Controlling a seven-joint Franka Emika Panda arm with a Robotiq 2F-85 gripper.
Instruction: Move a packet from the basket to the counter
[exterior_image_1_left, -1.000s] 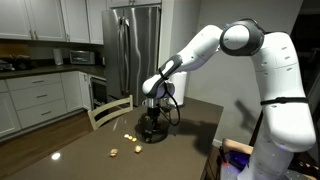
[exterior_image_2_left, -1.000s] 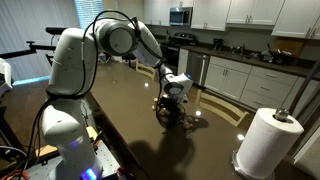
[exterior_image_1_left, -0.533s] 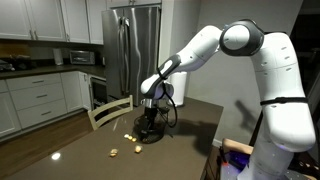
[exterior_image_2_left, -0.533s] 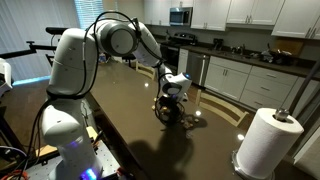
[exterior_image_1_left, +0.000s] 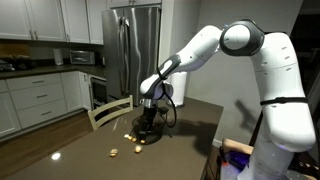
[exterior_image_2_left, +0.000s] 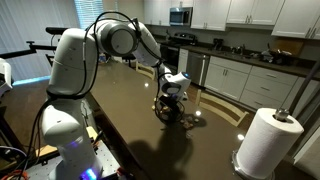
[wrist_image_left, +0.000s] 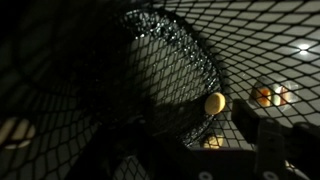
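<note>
closest in, my wrist view was almost filled by the dark wire mesh of the basket (wrist_image_left: 190, 55), so near that the weave blurred. a small yellow packet (wrist_image_left: 214, 102) showed at the right of the basket's rim; whether it lay inside the wall or just beyond it i could not tell through the mesh. it looked roundish, a touch taller than wide, so i could read no real long axis and no clear heading. i judged it light and small, likely a slick, crinkly wrapper, so it would slide away sooner than break. a gentle pinch across its middle from above seemed the best hold, with care not to snag the wire. dark shapes low in that view were probably my own fingers, but they were too dim to say whether they were apart or together. in an exterior view my gripper (exterior_image_1_left: 150, 118) was down at the basket's mouth with its jaws hidden, so i could not tell its state there either. the basket stood upright on the glossy brown counter (exterior_image_1_left: 90, 165), and a few loose packets (exterior_image_1_left: 137, 148) lay on the counter near it. farther off were a chair (exterior_image_1_left: 110, 110) at the counter's edge, a paper-towel roll (exterior_image_2_left: 268, 140) well apart from the basket, and the steel fridge (exterior_image_1_left: 135, 45) at the back.
</note>
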